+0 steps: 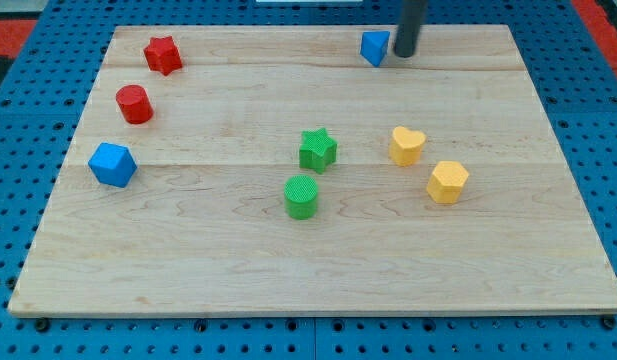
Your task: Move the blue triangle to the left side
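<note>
Item 1, tool: straight dark rod, no jaws, nothing held; my tip (402,54) rests on the far part of the tabletop, just right of the target and touching or nearly touching it; which cannot be told.

Item 2, target: small blue triangular plastic block (374,47), far edge, right of centre.

Item 3, tabletop: pale wooden board (288,260) on blue pegboard.

Item 4, mid-board: green star block (317,149) and green cylinder (301,196), near of the target; yellow heart block (407,145) and yellow hexagonal block (448,181) to their right.

Item 5, left side: red star block (162,54), red cylinder (134,104), blue cube.

Step in hand, by judgement: contact set for the push; the travel left is not yet done.

Next move calls for: a steady leftward push along the far edge, kept centred so the triangle does not rotate off, stopping short of the red star block.
</note>
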Motion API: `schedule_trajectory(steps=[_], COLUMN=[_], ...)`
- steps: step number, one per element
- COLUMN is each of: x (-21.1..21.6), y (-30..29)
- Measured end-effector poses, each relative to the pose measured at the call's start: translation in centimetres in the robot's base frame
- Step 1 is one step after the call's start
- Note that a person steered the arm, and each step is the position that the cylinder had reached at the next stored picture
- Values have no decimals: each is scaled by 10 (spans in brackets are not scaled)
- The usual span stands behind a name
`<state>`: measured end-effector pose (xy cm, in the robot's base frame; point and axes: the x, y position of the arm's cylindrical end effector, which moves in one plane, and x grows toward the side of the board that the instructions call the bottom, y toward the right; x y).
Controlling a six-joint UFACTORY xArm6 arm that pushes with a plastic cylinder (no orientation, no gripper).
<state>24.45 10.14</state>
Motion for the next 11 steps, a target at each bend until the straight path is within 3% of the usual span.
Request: schedule_trajectory(steps=[1, 2, 3, 4, 5, 6, 7, 8, 10, 11], x=[-11, -30, -19, 29, 21, 6, -27, -34, 3, -45], y=[-47, -35, -73, -159, -146, -91, -78, -94, -105, -68])
